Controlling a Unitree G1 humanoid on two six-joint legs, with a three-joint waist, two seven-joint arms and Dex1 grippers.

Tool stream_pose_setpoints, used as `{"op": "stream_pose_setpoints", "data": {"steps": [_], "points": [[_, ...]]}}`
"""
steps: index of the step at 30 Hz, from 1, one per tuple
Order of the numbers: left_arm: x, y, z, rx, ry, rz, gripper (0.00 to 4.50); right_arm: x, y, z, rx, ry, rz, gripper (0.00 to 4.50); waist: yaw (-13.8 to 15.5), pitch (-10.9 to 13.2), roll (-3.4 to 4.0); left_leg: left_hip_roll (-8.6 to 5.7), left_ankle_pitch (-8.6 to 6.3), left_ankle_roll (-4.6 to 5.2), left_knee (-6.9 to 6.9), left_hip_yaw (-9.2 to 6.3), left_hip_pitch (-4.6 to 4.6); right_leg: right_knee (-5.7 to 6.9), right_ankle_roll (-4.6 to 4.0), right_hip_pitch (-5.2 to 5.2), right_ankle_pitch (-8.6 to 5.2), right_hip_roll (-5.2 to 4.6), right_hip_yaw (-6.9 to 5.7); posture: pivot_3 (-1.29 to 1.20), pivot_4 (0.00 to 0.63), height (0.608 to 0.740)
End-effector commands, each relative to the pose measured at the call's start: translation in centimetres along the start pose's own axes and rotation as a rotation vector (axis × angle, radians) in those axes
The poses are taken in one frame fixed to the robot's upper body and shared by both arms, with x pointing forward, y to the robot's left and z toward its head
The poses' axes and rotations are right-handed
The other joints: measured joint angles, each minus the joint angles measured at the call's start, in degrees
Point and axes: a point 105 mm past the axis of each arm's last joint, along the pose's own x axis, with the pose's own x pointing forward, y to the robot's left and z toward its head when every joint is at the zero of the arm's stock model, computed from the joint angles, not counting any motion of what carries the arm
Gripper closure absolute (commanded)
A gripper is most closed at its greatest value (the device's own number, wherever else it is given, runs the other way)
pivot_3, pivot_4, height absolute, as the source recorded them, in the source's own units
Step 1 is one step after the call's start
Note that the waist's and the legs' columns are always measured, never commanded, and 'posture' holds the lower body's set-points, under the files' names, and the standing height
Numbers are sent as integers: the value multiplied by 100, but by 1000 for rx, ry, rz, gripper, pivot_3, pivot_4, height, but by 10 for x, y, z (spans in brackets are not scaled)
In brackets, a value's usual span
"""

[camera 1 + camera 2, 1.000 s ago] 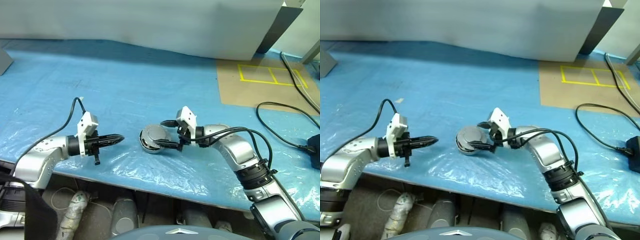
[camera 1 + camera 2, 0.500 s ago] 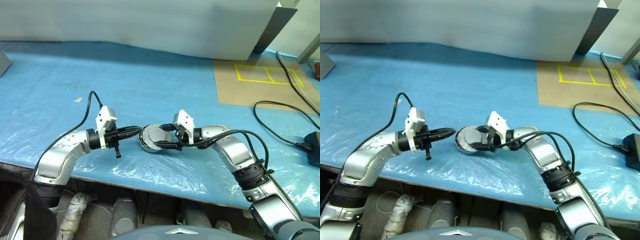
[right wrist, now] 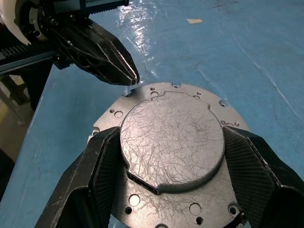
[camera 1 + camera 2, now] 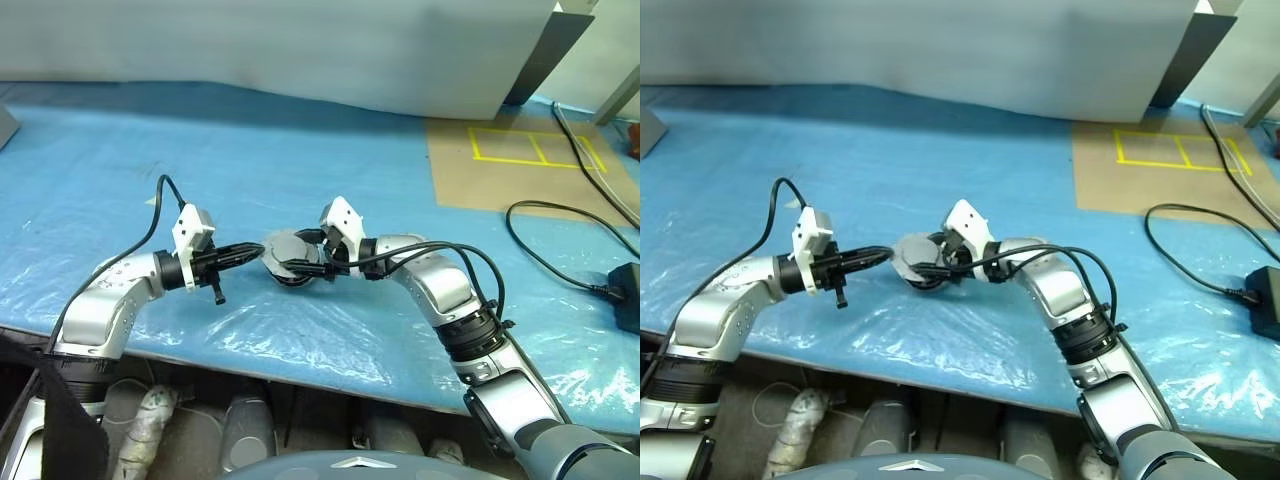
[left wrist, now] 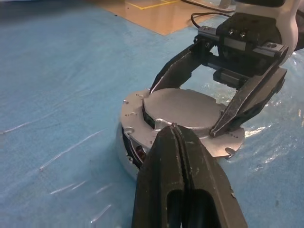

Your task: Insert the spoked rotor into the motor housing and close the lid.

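Lid (image 3: 172,137) face bare metal, no legible markings.

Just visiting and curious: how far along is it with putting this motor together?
Looks nearly done: the lid sits on top of the motor housing, hiding whether the spoked rotor is inside. In hand: the right tool clamps the lid's raised centre, while the closed left tool is at its rim. Left: probably seating it flush, since a gap seems to show along one side.

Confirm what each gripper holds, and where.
Right gripper clamps the lid's raised round boss from both sides. Left gripper, shut, holds nothing; its tip is at the flange edge.
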Motion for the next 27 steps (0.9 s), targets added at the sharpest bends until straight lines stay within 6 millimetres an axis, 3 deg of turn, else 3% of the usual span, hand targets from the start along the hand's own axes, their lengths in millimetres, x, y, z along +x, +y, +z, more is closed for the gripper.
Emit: {"op": "stream_pose_setpoints", "data": {"steps": [1, 6, 10, 16, 19, 23, 27], "points": [[2, -6, 8, 27, -31, -17, 4500, -4, -5, -14, -74, 51, -29, 1535, 2, 0, -1, 0, 0, 0, 0, -1, -3, -2, 0, 0, 0, 0, -2, 0, 150, 740], [4, -5, 9, 27, -36, -16, 4500, -4, -13, -36, -34, 90, -76, 1535, -29, -1, -1, 2, 0, -1, 0, -1, 8, 7, 0, 2, 0, 1, 0, 0, 150, 740], [4, -4, 9, 25, -38, -17, 4500, -1, -17, -37, -11, 80, -112, 1535, -33, -1, -1, 2, 0, 0, 1, 0, 29, 8, 0, 19, 0, 2, 7, 0, 150, 740], [4, -2, 9, 22, -39, -17, 4500, -5, -16, -5, 35, -30, -85, 1535, -21, 0, 0, 1, -1, 0, -2, 3, 71, 5, -1, 54, -1, 1, 13, 0, 150, 740], [5, -2, 10, 21, -41, -18, 4500, 2, -20, -4, 14, -4, -115, 1535, -23, 0, 0, 1, -1, 0, -3, 4, 65, 2, -1, 49, -1, 1, 14, 0, 150, 740], [8, -2, 9, 19, -44, -20, 4500, 16, -16, -25, -93, 129, -129, 1535, -24, 0, 0, 0, -1, -1, -11, 6, 60, -4, -1, 44, -1, 2, 13, 0, 150, 740], [10, -3, 8, 18, -46, -20, 4500, 22, -13, -40, -72, 169, -142, 1535, -37, 0, -1, -1, -1, -1, -25, 9, 70, -7, -1, 46, -1, 3, 16, 0, 150, 740]]}}
